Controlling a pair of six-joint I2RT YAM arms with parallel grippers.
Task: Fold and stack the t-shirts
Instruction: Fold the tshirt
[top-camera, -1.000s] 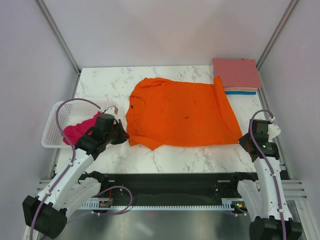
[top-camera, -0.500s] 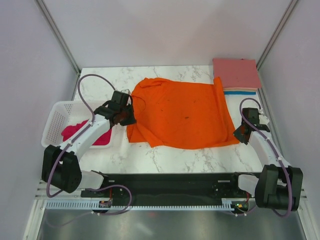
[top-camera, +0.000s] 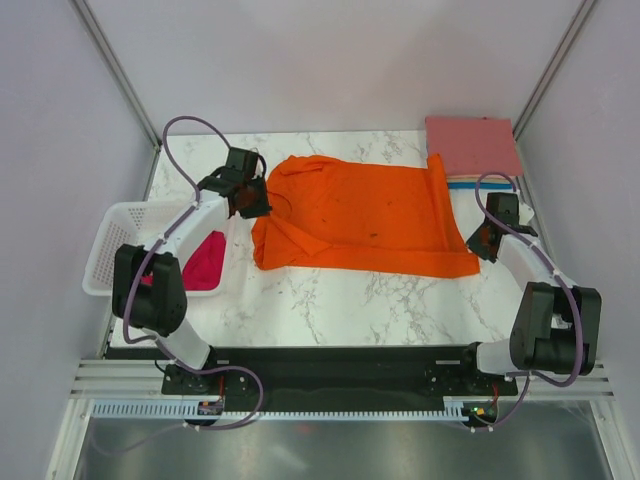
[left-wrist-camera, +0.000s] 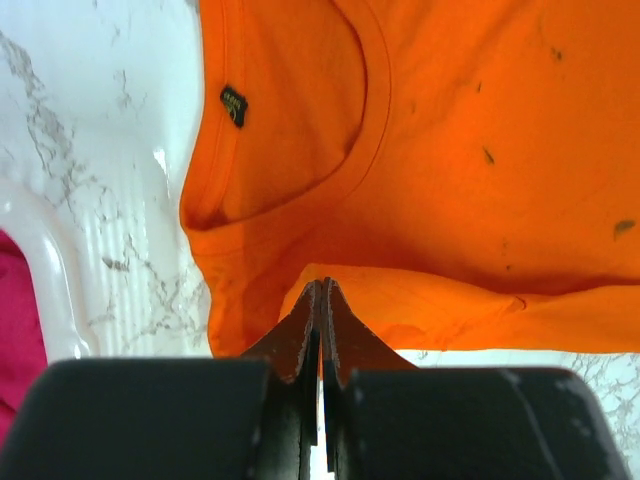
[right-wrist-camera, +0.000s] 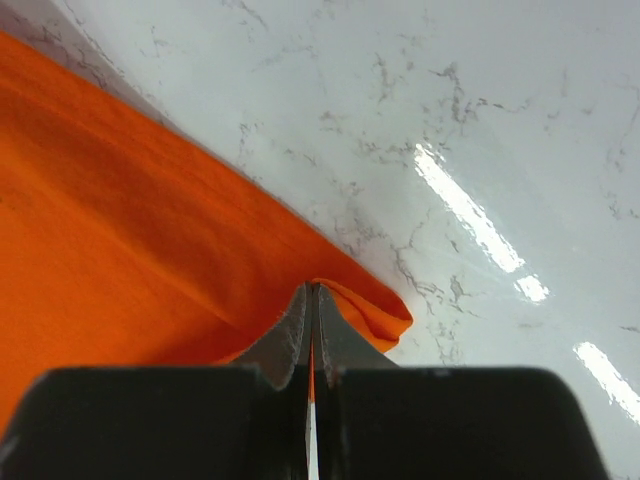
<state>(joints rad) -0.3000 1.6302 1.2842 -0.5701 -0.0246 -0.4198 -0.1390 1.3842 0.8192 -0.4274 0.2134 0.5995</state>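
Left wrist: fingers (left-wrist-camera: 293, 347) on t-shirt (left-wrist-camera: 470, 160) edge

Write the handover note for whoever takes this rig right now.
Left gripper: shut on the orange t-shirt, near its collar.
Right gripper: shut on its near hem corner.
The shirt lies spread on the table; magenta t-shirt in the white basket; folded salmon-pink t-shirt far right, a blue t-shirt beneath.
Done: that stack. Left: fold and stack orange, then magenta.

Top cam overhead; wrist cams close on tee (top-camera: 370, 215)
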